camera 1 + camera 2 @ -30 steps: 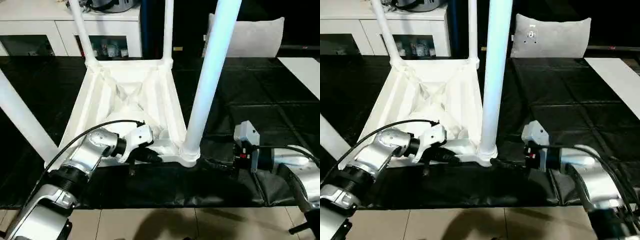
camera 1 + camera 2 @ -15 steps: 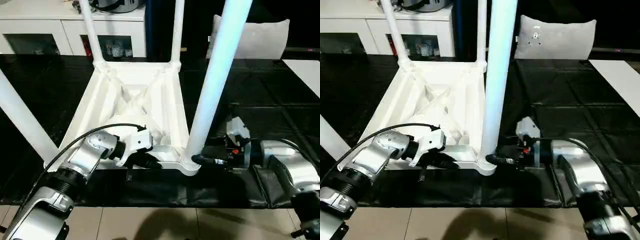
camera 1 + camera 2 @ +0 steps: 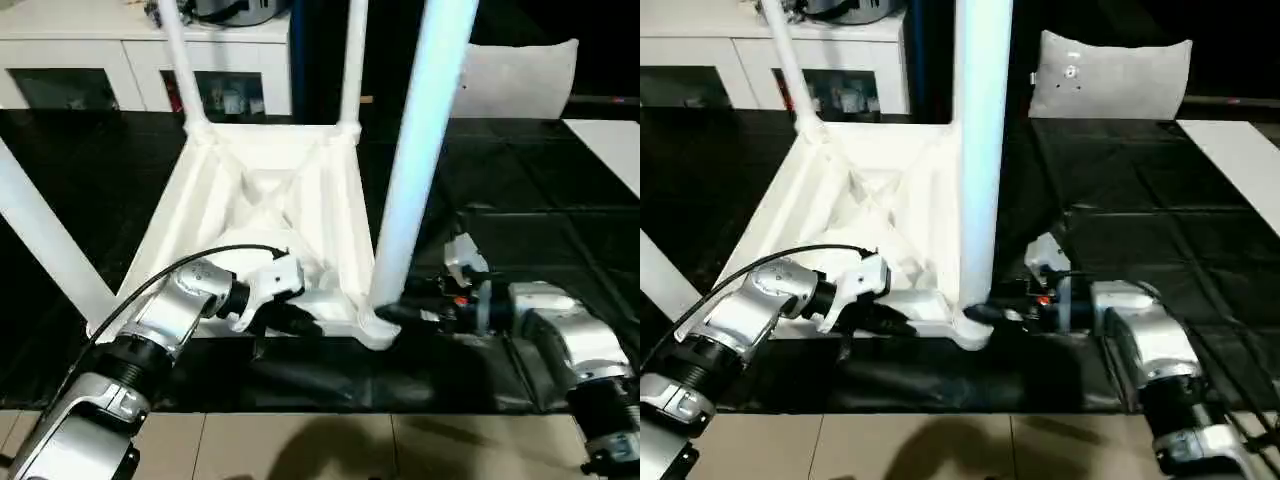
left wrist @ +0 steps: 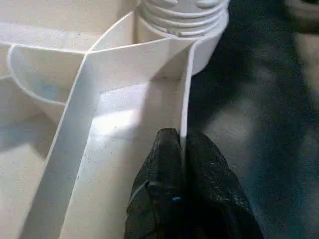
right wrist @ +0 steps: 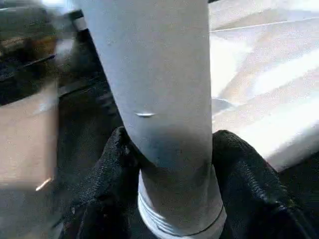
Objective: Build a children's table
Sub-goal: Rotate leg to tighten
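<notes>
The white tabletop [image 3: 262,205] lies upside down on the black mat, ribbed underside up, with four white legs standing in its corner sockets. My left gripper [image 4: 180,147] is shut on the thin near rim wall, just beside the near right socket; I also see it as the left gripper [image 3: 300,320] from the head. My right gripper [image 5: 172,154] closes around the base of the near right leg [image 3: 415,160], one black finger [image 5: 117,159] pressing on each side just above the socket. The other legs are the near left [image 3: 45,240], far left [image 3: 180,60] and far right [image 3: 352,60].
The black mat [image 3: 520,190] ends at a tiled floor [image 3: 300,450] in front of me. A white glass-door cabinet [image 3: 100,60] stands behind, a grey cushion [image 3: 515,75] at the back right, and a white board [image 3: 610,145] at the right edge.
My right gripper has moved left from open mat to the near right leg and its fingers now clasp the leg's base. The left gripper has kept its hold on the rim.
</notes>
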Available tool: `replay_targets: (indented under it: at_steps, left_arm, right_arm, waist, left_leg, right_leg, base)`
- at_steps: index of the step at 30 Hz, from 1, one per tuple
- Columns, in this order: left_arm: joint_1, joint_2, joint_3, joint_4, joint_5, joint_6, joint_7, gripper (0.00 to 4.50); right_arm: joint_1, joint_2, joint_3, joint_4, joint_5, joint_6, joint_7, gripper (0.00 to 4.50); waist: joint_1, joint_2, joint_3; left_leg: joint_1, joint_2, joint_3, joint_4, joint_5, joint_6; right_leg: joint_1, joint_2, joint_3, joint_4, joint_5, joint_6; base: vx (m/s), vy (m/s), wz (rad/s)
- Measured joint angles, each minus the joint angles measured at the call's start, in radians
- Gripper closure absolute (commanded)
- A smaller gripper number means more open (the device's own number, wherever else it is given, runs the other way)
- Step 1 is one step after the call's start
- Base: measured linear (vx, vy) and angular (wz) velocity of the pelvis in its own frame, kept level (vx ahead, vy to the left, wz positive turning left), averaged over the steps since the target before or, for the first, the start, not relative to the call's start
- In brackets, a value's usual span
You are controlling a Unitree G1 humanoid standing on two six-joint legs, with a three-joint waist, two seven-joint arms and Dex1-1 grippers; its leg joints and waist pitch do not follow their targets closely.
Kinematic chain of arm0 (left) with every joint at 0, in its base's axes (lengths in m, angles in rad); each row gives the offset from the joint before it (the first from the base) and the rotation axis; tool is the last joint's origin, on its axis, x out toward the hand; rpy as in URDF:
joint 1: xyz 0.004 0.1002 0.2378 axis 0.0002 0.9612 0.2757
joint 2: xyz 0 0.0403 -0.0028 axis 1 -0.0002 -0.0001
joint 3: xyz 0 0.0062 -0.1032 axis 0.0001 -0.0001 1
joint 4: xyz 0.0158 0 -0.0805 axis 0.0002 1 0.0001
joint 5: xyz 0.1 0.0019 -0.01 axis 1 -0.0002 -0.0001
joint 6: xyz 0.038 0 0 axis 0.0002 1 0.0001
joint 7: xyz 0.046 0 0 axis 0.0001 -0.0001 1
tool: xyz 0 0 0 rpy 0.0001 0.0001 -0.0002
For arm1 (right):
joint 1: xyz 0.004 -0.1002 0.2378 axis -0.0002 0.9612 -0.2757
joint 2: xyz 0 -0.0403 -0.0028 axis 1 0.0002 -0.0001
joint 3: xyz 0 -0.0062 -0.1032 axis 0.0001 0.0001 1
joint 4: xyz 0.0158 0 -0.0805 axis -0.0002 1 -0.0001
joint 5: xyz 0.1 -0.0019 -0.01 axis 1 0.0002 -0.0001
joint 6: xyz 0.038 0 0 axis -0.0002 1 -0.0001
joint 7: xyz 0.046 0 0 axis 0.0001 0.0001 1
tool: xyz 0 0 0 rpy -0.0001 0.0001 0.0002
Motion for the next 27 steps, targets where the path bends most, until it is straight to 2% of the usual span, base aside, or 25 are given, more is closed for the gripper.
replay_targets:
  at_steps: [4, 5, 7, 8, 10, 11, 14, 18, 21, 24, 27]
  left_arm:
    - [-0.001, -0.069, 0.036, -0.004, 0.017, 0.102, 0.139, 4.5]
    - [-0.004, -0.101, 0.052, -0.004, 0.03, 0.137, 0.202, 4.5]
    - [-0.019, -0.151, 0.077, 0.018, 0.046, 0.173, 0.305, 4.5]
    - [-0.029, -0.176, 0.085, 0.029, 0.054, 0.189, 0.354, 4.5]
    - [-0.032, -0.2, 0.087, 0.034, 0.056, 0.199, 0.394, 4.5]
    - [-0.035, -0.205, 0.086, 0.042, 0.056, 0.198, 0.405, 4.5]
    - [-0.041, -0.205, 0.076, 0.046, 0.058, 0.192, 0.411, 4.5]
    - [-0.045, -0.196, 0.063, 0.045, 0.073, 0.167, 0.388, 4.5]
    - [-0.048, -0.151, 0.033, 0.045, 0.073, 0.111, 0.313, 4.5]
    - [-0.048, -0.105, 0.026, 0.045, 0.073, 0.063, 0.257, 4.5]
    - [-0.044, -0.056, 0.013, 0.044, 0.067, -0.007, 0.167, 4.5]
  right_arm:
    - [-0.017, 0.084, -0.034, 0.005, -0.048, 0.034, -0.223, 2.57]
    - [-0.033, 0.136, -0.055, 0.021, -0.073, 0.044, -0.32, 2.57]
    - [-0.075, 0.217, -0.078, 0.071, -0.105, 0.046, -0.493, 2.57]
    - [-0.099, 0.25, -0.081, 0.095, -0.121, 0.046, -0.578, 2.57]
    - [-0.105, 0.261, -0.083, 0.108, -0.125, 0.035, -0.625, 2.57]
    - [-0.104, 0.264, -0.084, 0.114, -0.129, 0.023, -0.632, 2.03]
    - [-0.092, 0.267, -0.096, 0.115, -0.125, 0.0, -0.621, 1.86]
    - [-0.07, 0.25, -0.116, 0.104, -0.104, -0.017, -0.564, 1.57]
    - [-0.027, 0.155, -0.107, 0.079, -0.071, -0.067, -0.406, 1.27]
    - [-0.016, 0.091, -0.104, 0.048, -0.04, -0.092, -0.28, 1.04]
    - [-0.016, 0.019, -0.112, 0.03, -0.023, -0.094, -0.173, 0.96]
  waist:
    - [-0.032, 0.003, -0.002]
    - [-0.04, 0.003, -0.002]
    - [-0.055, 0.005, -0.002]
    - [-0.067, 0.009, -0.004]
    - [-0.071, 0.019, -0.006]
    - [-0.075, 0.024, -0.004]
    - [-0.086, 0.024, -0.004]
    - [-0.084, 0.024, -0.004]
    - [-0.065, 0.023, -0.003]
    - [-0.053, 0.02, -0.002]
    - [-0.029, 0.02, -0.002]
  left_leg:
    - [0.001, -0.001, -0.001, 0.004, 0.0, 0.0]
    - [0.002, -0.001, -0.001, 0.006, 0.0, 0.0]
    - [0.001, -0.001, -0.003, 0.01, 0.0, 0.0]
    - [0.001, -0.001, -0.005, 0.012, 0.0, 0.0]
    - [0.0, 0.0, -0.014, 0.01, 0.0, 0.0]
    - [0.001, 0.0, -0.019, 0.008, 0.0, 0.001]
    - [0.0, 0.0, -0.022, 0.008, -0.001, 0.001]
    - [-0.004, -0.002, -0.022, 0.008, -0.002, 0.004]
    - [-0.01, -0.003, -0.021, 0.007, -0.004, 0.006]
    - [-0.014, -0.002, -0.02, 0.006, -0.004, 0.007]
    - [-0.017, -0.001, -0.018, 0.005, -0.003, 0.007]
  right_leg:
    - [0.002, -0.001, -0.001, -0.004, 0.0, 0.001]
    - [0.002, -0.001, -0.002, -0.004, 0.0, 0.001]
    - [0.002, -0.001, -0.006, -0.007, -0.001, 0.001]
    - [0.003, -0.002, -0.014, -0.014, -0.001, 0.001]
    - [0.012, -0.004, -0.031, -0.033, -0.001, 0.002]
    - [0.018, -0.003, -0.036, -0.042, -0.001, 0.002]
    - [0.022, -0.004, -0.037, -0.048, -0.001, 0.002]
    - [0.022, -0.005, -0.034, -0.05, -0.001, 0.002]
    - [0.019, -0.005, -0.029, -0.045, 0.004, 0.002]
    - [0.013, -0.004, -0.029, -0.032, 0.007, 0.001]
    - [0.001, -0.004, -0.027, -0.015, 0.008, 0.001]
  base:
    - [0.0, 0.0, 0.0]
    - [0.0, 0.0, 0.0]
    - [0.0, 0.0, 0.0]
    - [0.0, 0.0, 0.0]
    - [0.0, 0.0, 0.0]
    - [0.0, 0.0, 0.0]
    - [0.0, 0.0, 0.0]
    - [0.0, 0.0, 0.0]
    - [0.0, 0.0, 0.0]
    - [0.0, 0.0, 0.0]
    - [0.0, 0.0, 0.0]
